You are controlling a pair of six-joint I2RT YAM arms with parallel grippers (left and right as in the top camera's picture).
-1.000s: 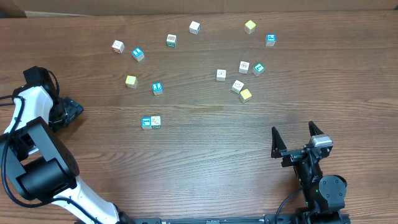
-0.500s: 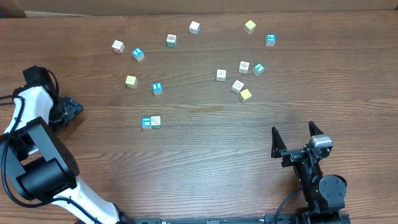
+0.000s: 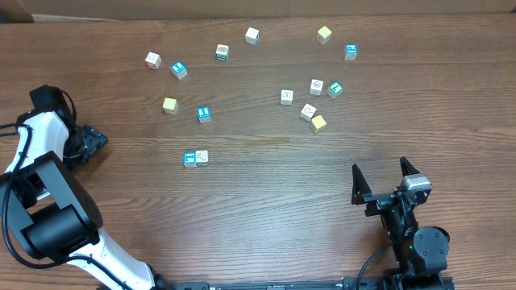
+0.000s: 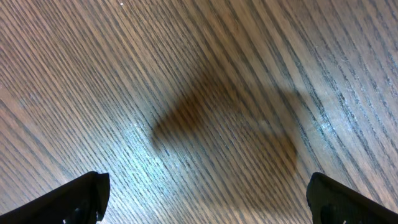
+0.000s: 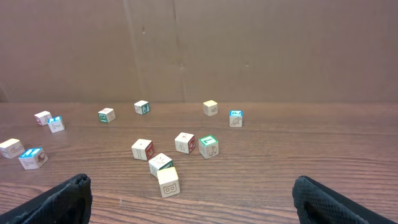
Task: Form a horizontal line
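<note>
No row of four touching cubes shows in any view. A blue cube with a white mark (image 3: 189,159) and a white patterned cube (image 3: 201,157) touch side by side left of the table's middle. Loose yellow cubes lie at the left (image 3: 170,105), at the right (image 3: 319,122) and far back (image 3: 324,34). My left gripper (image 3: 90,142) is open over bare wood at the left edge; in its wrist view (image 4: 211,202) nothing lies between its fingers. My right gripper (image 3: 380,179) is open and empty near the front right, with the near yellow cube (image 5: 168,182) ahead of it (image 5: 199,202).
Several other cubes are scattered across the far half: blue ones (image 3: 204,114) (image 3: 178,70) (image 3: 351,51), white ones (image 3: 252,35) (image 3: 286,97) (image 3: 308,111) and a green-marked one (image 3: 335,89). A cardboard wall (image 5: 199,50) stands behind the table.
</note>
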